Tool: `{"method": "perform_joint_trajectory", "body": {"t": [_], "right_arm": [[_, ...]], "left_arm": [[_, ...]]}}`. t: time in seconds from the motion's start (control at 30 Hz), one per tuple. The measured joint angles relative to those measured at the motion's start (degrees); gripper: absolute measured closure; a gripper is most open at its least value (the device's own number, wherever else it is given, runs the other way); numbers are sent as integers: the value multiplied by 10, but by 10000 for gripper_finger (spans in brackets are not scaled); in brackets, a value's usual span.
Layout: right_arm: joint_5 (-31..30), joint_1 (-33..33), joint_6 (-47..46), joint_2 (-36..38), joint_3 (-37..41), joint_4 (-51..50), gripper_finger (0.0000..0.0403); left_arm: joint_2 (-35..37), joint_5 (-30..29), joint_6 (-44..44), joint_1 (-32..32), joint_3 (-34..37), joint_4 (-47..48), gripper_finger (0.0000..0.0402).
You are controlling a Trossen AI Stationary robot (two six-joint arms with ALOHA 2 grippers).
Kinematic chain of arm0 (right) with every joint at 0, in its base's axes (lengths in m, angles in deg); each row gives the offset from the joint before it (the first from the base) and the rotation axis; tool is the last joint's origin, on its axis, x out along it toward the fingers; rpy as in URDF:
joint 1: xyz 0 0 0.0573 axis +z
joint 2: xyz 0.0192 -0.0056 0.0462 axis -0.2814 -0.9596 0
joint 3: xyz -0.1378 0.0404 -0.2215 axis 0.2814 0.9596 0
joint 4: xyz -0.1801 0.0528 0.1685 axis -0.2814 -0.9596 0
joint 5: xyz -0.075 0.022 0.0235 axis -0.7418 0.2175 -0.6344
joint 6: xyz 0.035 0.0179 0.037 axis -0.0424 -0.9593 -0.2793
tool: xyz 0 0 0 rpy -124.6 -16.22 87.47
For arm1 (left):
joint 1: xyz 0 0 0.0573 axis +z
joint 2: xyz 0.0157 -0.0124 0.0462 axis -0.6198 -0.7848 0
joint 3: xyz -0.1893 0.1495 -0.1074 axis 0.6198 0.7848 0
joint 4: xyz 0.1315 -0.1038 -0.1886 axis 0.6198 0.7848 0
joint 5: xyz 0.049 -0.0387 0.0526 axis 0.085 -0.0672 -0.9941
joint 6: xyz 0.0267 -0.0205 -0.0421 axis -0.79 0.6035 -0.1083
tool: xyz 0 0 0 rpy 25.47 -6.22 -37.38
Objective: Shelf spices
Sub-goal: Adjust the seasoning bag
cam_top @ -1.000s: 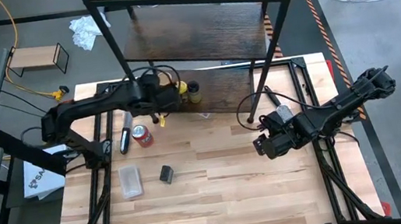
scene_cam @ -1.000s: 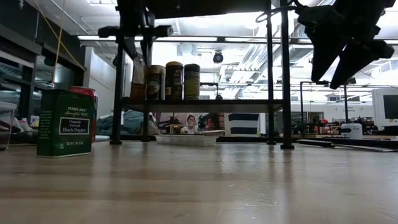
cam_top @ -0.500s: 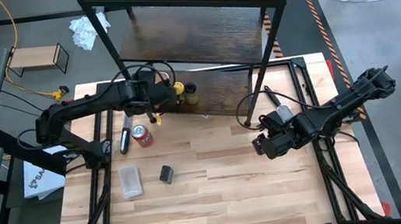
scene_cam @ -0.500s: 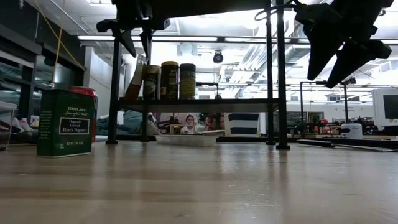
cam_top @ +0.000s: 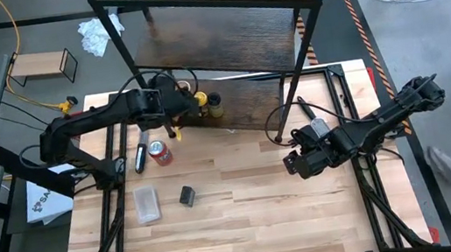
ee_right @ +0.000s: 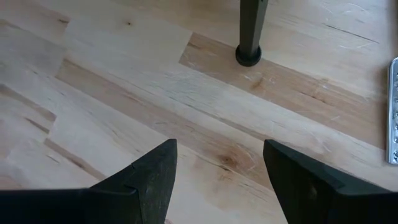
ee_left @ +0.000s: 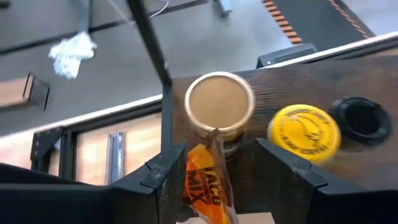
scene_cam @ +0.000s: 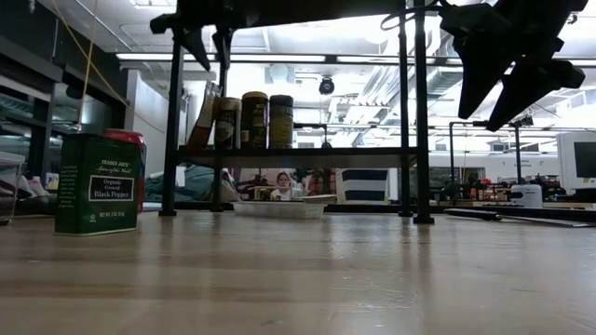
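Left gripper (ee_left: 221, 174) spread wide over leaning orange taco-mix packet (ee_left: 205, 183), left arm hiding packet overhead, tan-lidded jar (ee_left: 219, 106) just beyond, right gripper (ee_right: 217, 174) wide above bare worktop (ee_right: 124, 74).

The left end effector (cam_top: 172, 107) has lifted back from the shelf (cam_top: 249, 105); the orange packet (scene_cam: 207, 113) now leans.

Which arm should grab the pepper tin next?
Probably left: the pepper tin sits on the left half of the table, nearer the open left end effector by the shelf than the right end effector.
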Motion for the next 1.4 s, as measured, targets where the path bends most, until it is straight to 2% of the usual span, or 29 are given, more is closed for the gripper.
{"method": "perform_joint_trajectory", "body": {"t": [0.1,0.2,0.27,0.37,0.43,0.57,0.7,0.83,1.0,1.13,1.4], "right_arm": [[0,0,0,0,0,0,166],[0,0,0,0,0,0,166],[0,0,0,0,0,0,166],[0,0,0,0,0,0,166],[0,0,0,0,0,0,166],[0,0,0,0,0,0,166],[-4,0,0,0,0,0,166],[-26,0,0,0,0,2,166],[-60,0,0,0,0,14,166],[-72,0,0,-1,0,24,166],[-75,0,5,-1,0,25,166]], "left_arm": [[0,0,-31,-22,-6,-1,220],[0,-2,-8,-61,-6,17,236],[0,-13,39,-96,3,41,269],[-1,-37,157,-157,38,91,359],[0,-52,253,-197,73,108,387],[-1,-30,408,-256,153,84,399],[2,-36,475,-296,204,34,401],[8,-53,562,-300,226,42,401],[23,-46,664,-274,253,37,401],[45,-46,659,-246,269,-10,401],[68,-2,508,-171,271,-122,401]]}}
